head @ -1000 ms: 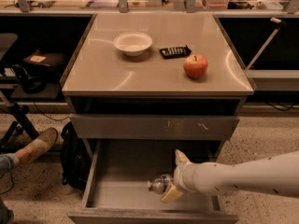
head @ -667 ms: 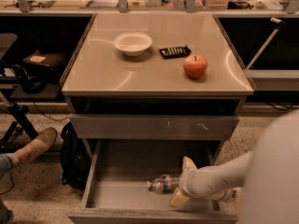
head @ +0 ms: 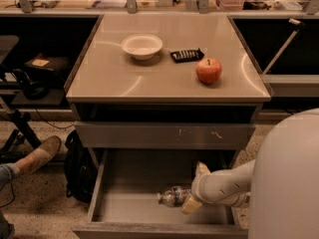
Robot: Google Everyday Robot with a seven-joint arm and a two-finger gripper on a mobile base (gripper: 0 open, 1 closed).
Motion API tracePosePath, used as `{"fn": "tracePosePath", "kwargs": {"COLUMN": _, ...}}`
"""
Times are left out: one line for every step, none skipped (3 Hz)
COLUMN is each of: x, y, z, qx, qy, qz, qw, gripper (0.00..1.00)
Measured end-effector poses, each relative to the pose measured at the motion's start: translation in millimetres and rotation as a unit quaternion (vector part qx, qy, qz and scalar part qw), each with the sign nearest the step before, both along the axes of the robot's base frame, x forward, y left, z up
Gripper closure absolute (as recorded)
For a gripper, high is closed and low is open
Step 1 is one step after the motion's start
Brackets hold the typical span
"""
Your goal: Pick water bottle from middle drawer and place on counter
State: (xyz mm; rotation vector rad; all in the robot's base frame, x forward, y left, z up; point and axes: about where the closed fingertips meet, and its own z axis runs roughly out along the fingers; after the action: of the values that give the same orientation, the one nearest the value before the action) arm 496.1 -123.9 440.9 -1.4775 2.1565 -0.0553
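Observation:
The water bottle (head: 173,196) lies on its side on the floor of the open middle drawer (head: 127,205), cap pointing left. My gripper (head: 196,187) is down in the drawer at the bottle's right end, fingers spread. One pale fingertip (head: 201,169) stands behind the bottle and the other (head: 191,204) is in front, overlapping its base. The bottle rests on the drawer floor. The counter (head: 159,81) is above the drawers.
On the counter stand a white bowl (head: 142,46), a black ridged object (head: 186,55) and a red apple (head: 209,70). A shut scratched drawer front (head: 164,136) overhangs the open drawer. My pale arm housing (head: 286,178) fills the right foreground. A person's shoe (head: 37,156) and a black bag (head: 77,166) are at left.
My gripper shifted slightly right along the bottle toward its base, and my arm housing swung into the right foreground. The bottle has not moved.

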Motion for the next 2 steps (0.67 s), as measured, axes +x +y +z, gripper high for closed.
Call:
{"fn": "tracePosePath", "kwargs": {"x": 12, "y": 8, "z": -27, "qx": 0.013, "qy": 0.016, "qz": 0.014, "qw": 0.9997, "gripper": 0.0}}
{"fn": "tracePosePath", "kwargs": {"x": 15, "y": 25, "z": -74, "qx": 0.042, "qy": 0.048, "qz": 0.031, "qw": 0.9975, "gripper": 0.0}}
